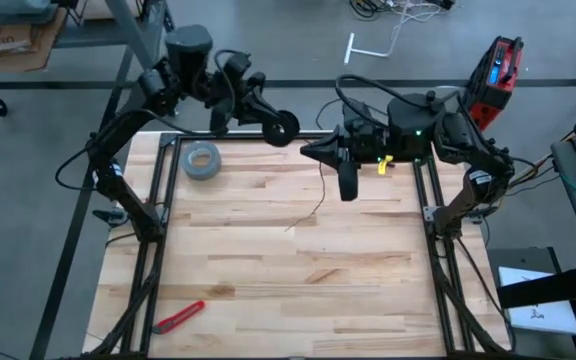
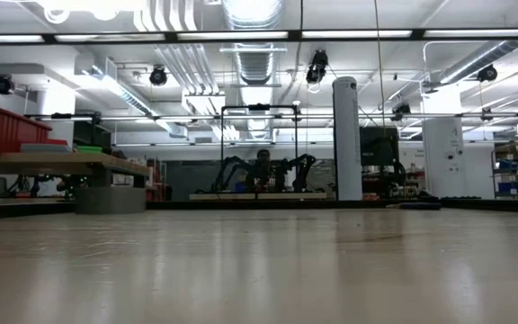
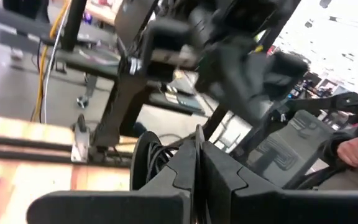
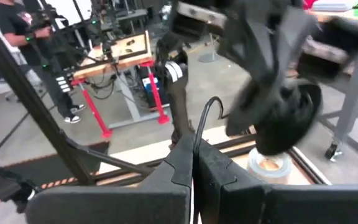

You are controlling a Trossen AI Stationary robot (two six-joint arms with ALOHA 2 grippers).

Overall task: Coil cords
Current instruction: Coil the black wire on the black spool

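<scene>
Coiling looks only partly done. Left gripper (image 1: 276, 127) is clamped on the black reel (image 1: 285, 128), held in the air above the far edge of the table (image 1: 268, 260). Right gripper (image 1: 320, 152) is pinched on the thin cord (image 1: 318, 200), and 1 loose stretch hangs down onto the wood, not yet wound. Grey tape roll (image 1: 202, 159) lies near.

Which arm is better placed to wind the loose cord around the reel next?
Probably the right. The left gripper is shut on the reel, above the far edge of the table. The right gripper beside it is shut on the cord, whose loose end trails onto the table.
</scene>
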